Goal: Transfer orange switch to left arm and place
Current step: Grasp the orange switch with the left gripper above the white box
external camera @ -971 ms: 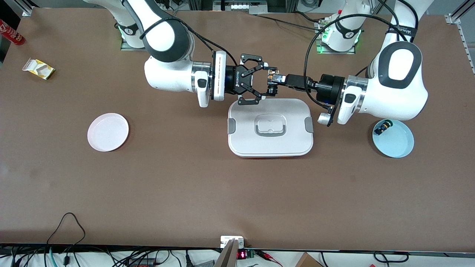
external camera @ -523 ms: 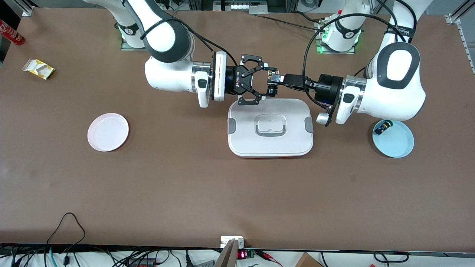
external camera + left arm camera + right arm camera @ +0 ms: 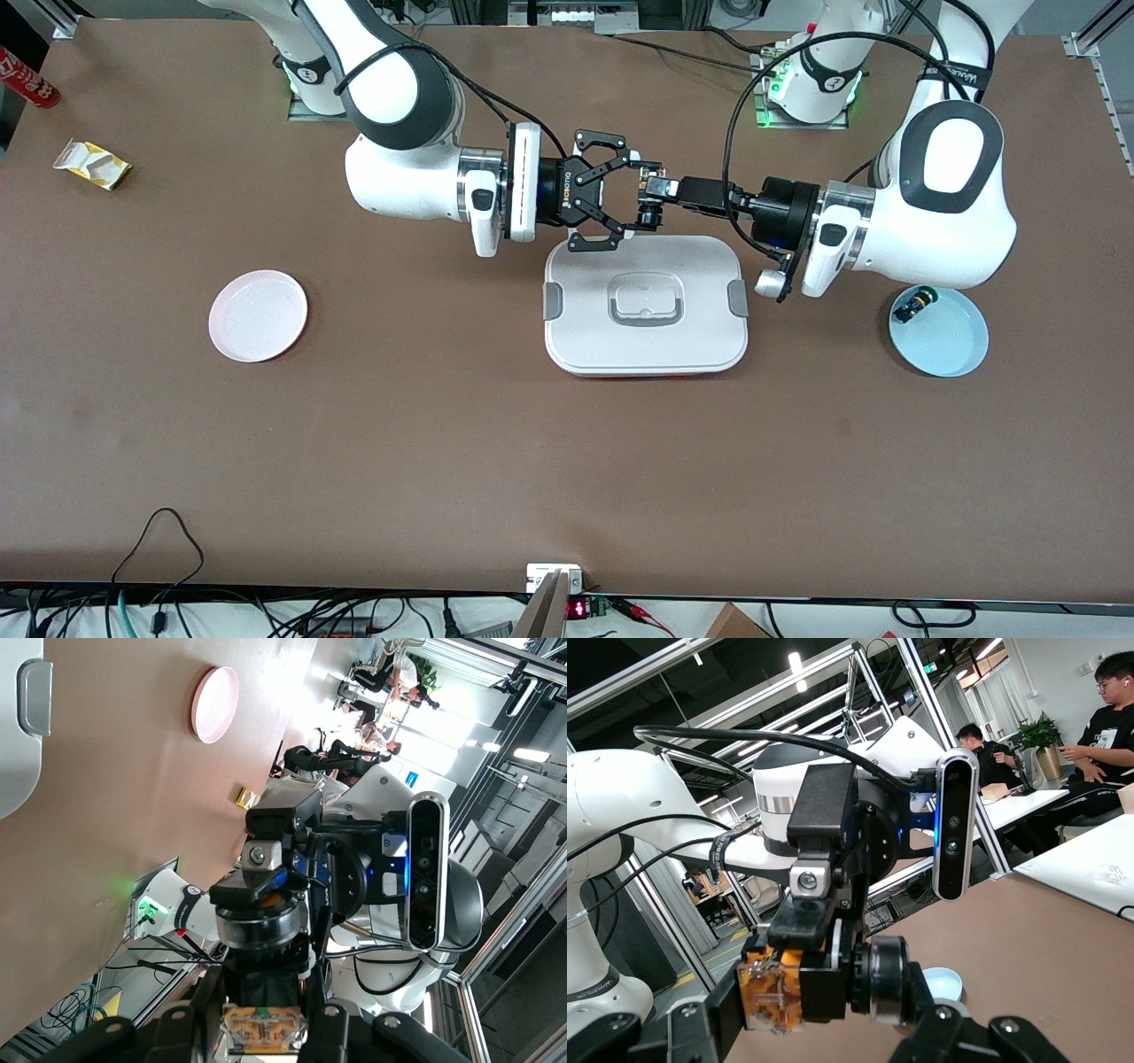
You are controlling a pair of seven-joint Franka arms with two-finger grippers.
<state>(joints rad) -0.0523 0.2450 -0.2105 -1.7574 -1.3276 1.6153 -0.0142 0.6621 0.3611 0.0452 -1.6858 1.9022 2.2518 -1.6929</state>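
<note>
Frame centre: I see the orange switch gripped by both the left gripper and right gripper. Box corner at frame edge. Pink plate and yellow packet on the table.

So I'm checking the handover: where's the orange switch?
Front view: the orange switch is in the air between the left gripper and right gripper, above the box's edge.

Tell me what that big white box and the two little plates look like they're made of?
The box looks like smooth moulded plastic: rounded corners, grey clips. The pink plate and blue plate have an even, faintly glossy look, probably plastic, possibly glazed ceramic.
</note>
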